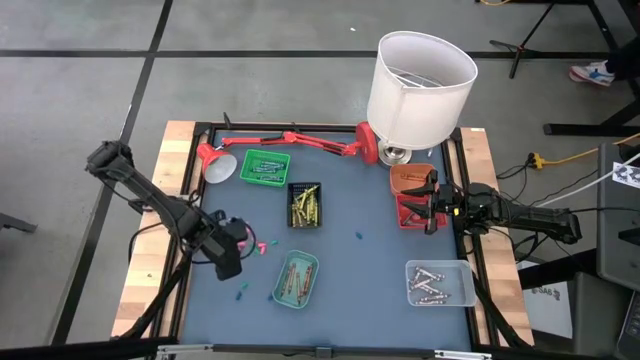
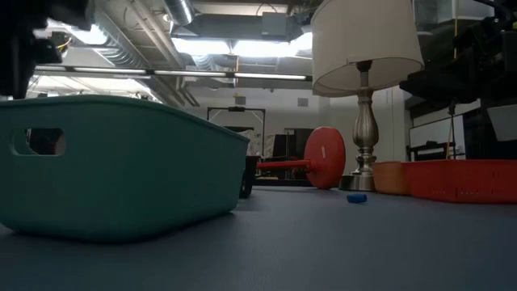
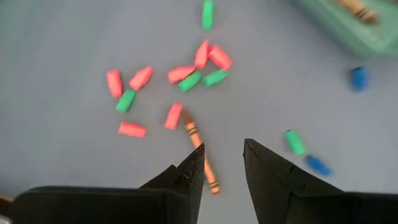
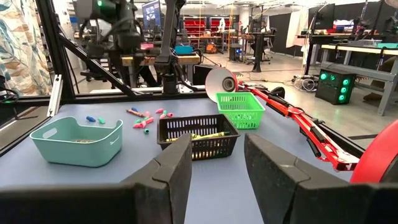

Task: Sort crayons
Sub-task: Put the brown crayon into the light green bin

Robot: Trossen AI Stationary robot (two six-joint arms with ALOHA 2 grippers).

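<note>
Several short pink and green pencil-top erasers (image 3: 186, 71) lie scattered on the blue-grey table top, with one longer orange crayon (image 3: 200, 152) and a few blue pieces (image 3: 359, 78); they also show in the high view (image 1: 262, 245). My left gripper (image 3: 223, 147) (image 1: 243, 248) is open above them near the table's left edge, and the orange crayon lies just beside one finger. My right gripper (image 4: 216, 144) (image 1: 425, 207) is open and empty over the red tray (image 1: 410, 214) at the right. A lone blue piece (image 2: 357, 197) lies mid-table.
A teal tray (image 1: 296, 278), a black basket (image 1: 305, 205), a green basket (image 1: 265, 167), a clear tray (image 1: 438, 283) and an orange tray (image 1: 410, 179) hold crayons. A white-shaded lamp (image 1: 420, 80) and a red desk lamp lying flat (image 1: 290, 140) stand along the far edge.
</note>
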